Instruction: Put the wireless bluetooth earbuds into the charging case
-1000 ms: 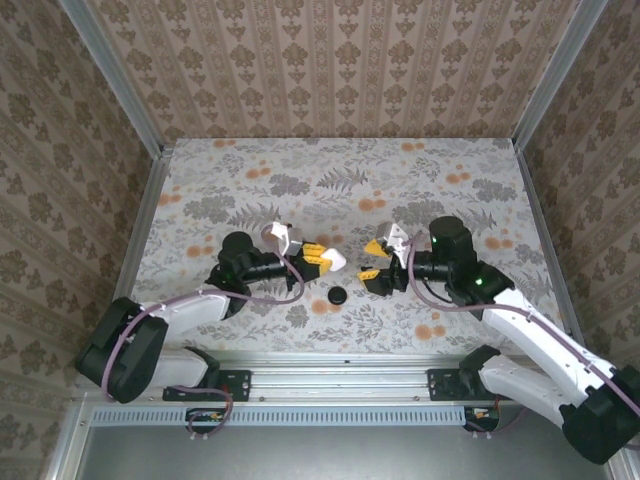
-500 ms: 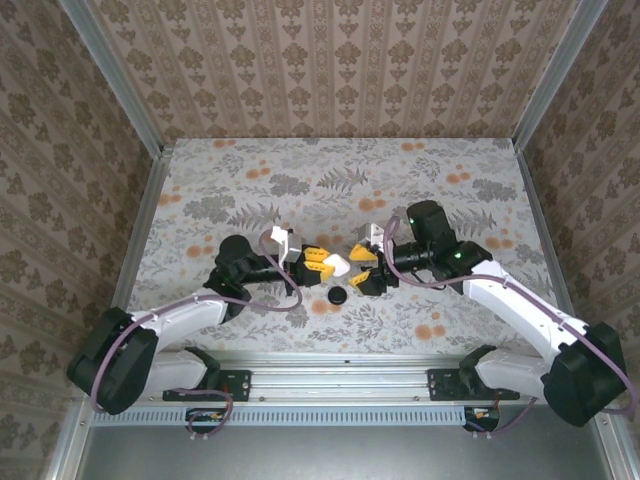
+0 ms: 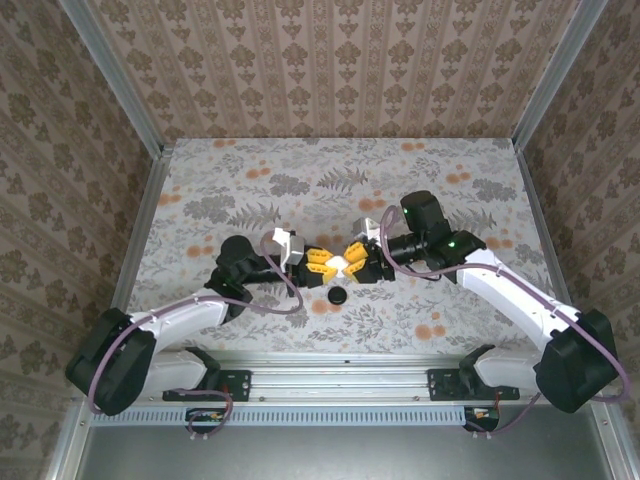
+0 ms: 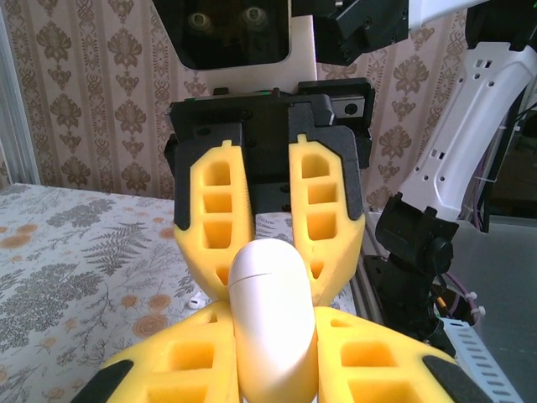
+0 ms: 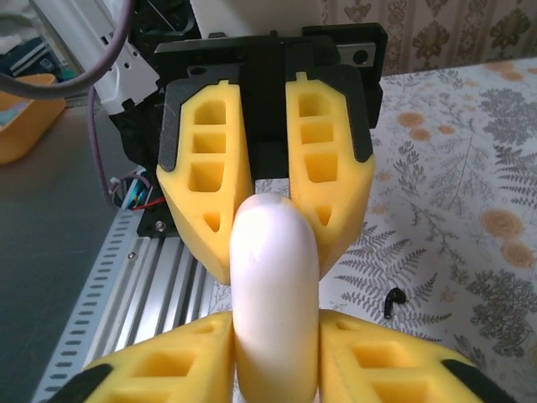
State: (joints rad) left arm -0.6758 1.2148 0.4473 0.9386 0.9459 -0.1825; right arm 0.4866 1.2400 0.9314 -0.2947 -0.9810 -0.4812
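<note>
One white charging case (image 3: 343,264) is up off the table, caught between the two grippers where they meet nose to nose over the near half of the tabletop. The left gripper (image 3: 326,260) is closed on one end of it. In the left wrist view its yellow fingers (image 4: 134,369) press against both sides of the case (image 4: 270,319), which stands smooth and rounded with a thin seam across it, lid closed. The right gripper (image 3: 358,262) is closed on the other end. In the right wrist view its own yellow fingers (image 5: 201,336) hug the case (image 5: 275,285) with no gap on either side. Each wrist view shows the other gripper's fingers straddling the far tip of the case. Below the case, near it but apart, a black disc (image 3: 338,296) lies on the flowered table (image 3: 300,170). Patterned walls (image 3: 330,60) stand round the table, and a metal rail (image 3: 340,370) runs along its near edge.
</note>
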